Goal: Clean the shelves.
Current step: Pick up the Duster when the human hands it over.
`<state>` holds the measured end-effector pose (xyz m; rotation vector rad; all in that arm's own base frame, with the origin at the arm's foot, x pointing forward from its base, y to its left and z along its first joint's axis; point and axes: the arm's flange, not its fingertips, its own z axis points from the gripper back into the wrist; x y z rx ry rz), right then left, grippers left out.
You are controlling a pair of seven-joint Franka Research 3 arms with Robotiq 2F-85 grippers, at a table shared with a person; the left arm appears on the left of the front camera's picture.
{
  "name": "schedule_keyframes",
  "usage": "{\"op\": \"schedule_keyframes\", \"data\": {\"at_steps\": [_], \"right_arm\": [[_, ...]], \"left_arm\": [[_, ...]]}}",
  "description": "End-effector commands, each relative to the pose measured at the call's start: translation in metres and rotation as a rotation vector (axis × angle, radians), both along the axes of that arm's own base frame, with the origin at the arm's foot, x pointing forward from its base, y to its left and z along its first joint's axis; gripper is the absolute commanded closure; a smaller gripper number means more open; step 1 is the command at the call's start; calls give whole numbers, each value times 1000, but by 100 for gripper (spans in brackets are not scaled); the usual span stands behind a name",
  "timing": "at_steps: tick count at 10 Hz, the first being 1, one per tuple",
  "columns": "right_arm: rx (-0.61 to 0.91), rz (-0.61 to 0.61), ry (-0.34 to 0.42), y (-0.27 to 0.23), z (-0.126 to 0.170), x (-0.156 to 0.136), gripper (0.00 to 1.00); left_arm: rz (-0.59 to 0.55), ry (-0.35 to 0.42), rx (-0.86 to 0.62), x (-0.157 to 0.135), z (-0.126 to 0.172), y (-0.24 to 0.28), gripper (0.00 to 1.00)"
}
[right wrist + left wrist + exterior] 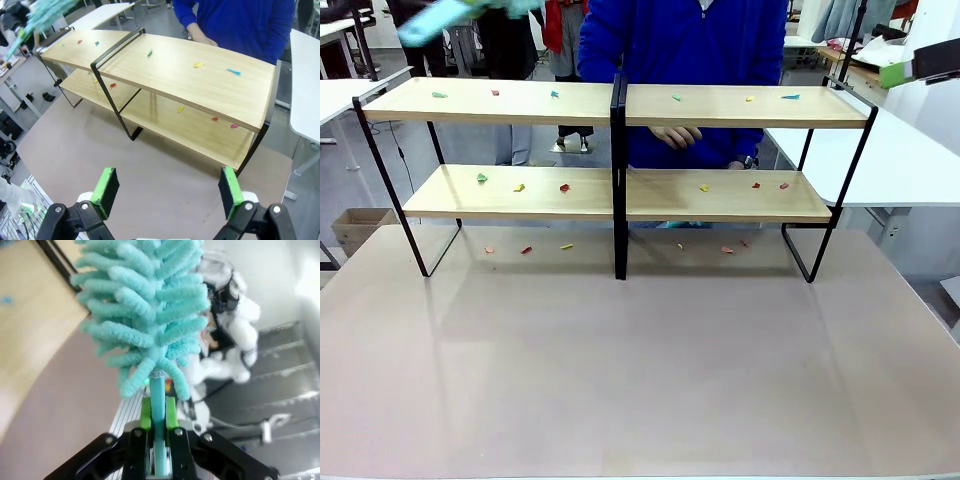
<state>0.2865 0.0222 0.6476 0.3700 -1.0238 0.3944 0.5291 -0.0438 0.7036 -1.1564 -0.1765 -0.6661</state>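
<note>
Biggest thing first: the grey-brown desk [640, 380], with the shelves [620, 190] standing across its far half, two long wooden boards in a black frame with a black post down the middle. A person in a blue top [690, 60] stands right behind them, one hand [675, 135] low between the two boards.

Then the teal fluffy duster [145, 310]. The left gripper [158, 415] has its green pads pinched tight on the duster's thin handle, fluffy head pointing away from the wrist. The right gripper [169, 187] hangs over the desk off the right end of the rack, jaws spread wide, nothing between them.

Progress, I'd say basically zero. Little coloured paper scraps [563, 187] are dotted over the top board, the lower board, both sides of the post, plus a few on the desk underneath. The duster isn't touching any board, so the whole sweep looks left to do.

View differences: the left wrist view is where you can actually read the grip, while the front view just gives the duster as a blur up above the rack's left end. The front view also catches the scraps under the rack, and the right wrist view gives a clean look down onto the top board.
</note>
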Motion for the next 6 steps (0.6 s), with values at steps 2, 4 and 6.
{"op": "schedule_keyframes", "data": {"at_steps": [2, 4, 6], "right_arm": [[4, 1, 0, 0, 0, 0, 0], [4, 1, 0, 0, 0, 0, 0], [4, 1, 0, 0, 0, 0, 0]], "left_arm": [[-52, -168, 140, -101, -11, 142, 100], [35, -250, 123, -164, -16, 221, 100], [79, -302, 161, -230, -45, 282, 100]]}}
